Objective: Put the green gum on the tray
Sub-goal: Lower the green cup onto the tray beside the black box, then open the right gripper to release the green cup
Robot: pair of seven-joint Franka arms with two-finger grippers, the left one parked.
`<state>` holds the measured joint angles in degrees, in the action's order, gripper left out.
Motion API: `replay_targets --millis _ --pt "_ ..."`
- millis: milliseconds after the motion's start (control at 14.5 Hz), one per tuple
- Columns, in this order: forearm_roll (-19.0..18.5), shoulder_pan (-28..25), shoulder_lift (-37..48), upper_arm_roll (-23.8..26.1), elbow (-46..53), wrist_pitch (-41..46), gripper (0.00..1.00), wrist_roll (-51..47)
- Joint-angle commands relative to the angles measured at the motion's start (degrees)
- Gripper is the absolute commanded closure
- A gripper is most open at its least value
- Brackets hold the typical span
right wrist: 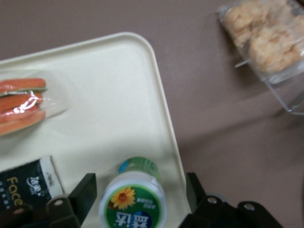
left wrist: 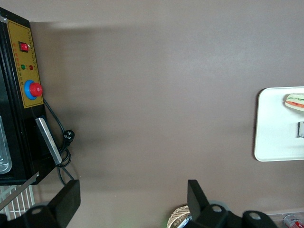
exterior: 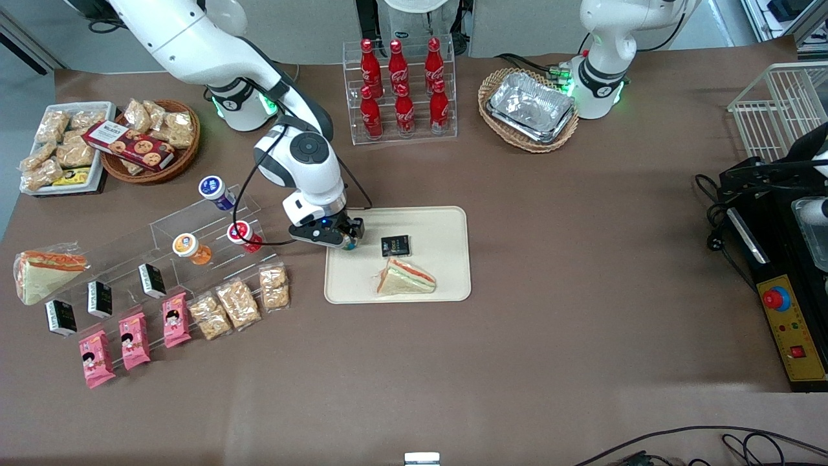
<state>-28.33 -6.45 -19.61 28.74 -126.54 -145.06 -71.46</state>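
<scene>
The claw (right wrist: 135, 197) hangs over the tray (right wrist: 114, 95) near its edge toward the working arm's end of the desk (exterior: 582, 259). Its fingers (right wrist: 83, 192) stand spread either side of the green gum (right wrist: 133, 202), clear of the lid.

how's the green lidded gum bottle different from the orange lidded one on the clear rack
The green-lidded gum bottle sits between the fingers of the right arm's open gripper over the cream-beige rectangular tray; the orange-lidded bottle lies untouched on the clear acrylic rack. The green lid bears a yellow flower; the other's mark is unclear. Both are small, cylindrical, round-lidded.
</scene>
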Motion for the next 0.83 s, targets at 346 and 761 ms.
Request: replay_targets --millis 346,761 --pt "18.1 4.5 8.52 0.26 8.74 18.1 0.15 22.45" --pt "27.45 11.45 9.06 -1.67 29.13 43.87 0.14 43.65"
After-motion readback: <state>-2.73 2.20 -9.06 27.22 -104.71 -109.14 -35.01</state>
